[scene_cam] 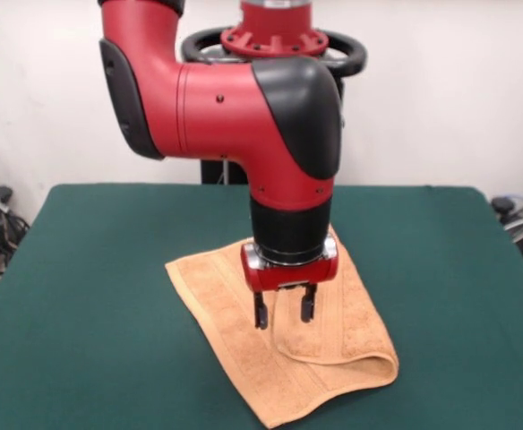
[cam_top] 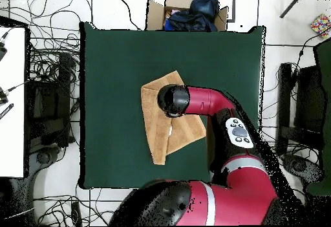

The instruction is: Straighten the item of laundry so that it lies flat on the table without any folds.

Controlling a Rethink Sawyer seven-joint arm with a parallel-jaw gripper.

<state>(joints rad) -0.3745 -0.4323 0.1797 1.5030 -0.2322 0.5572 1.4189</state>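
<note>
While the red and black arm (scene_cam: 244,107) reaches down from above in the front view, its tool (scene_cam: 283,313) hangs just over the small orange-tan terry washcloth (scene_cam: 288,358), two dark fingers (scene_cam: 260,311) spread apart with nothing between them. That washcloth sits around the middle of the wide dark green felt-covered surface (scene_cam: 82,296), and it is not flat: one side is doubled over onto itself, with a rounded fold bulging at the picture's lower right. Woven border bands run along the visible edges. Whether the fingertips touch the cloth, I cannot tell.

Over to the overhead view, and the arm (cam_top: 213,108) sweeps in from the bottom right, its black end sitting right above the washcloth (cam_top: 161,130) and hiding the tool. The cloth shows as a lopsided shape, pointed toward the bottom, near the centre of the green surface (cam_top: 110,75), well clear of every edge. A small white mark shows on the cloth just below the arm's end.
</note>
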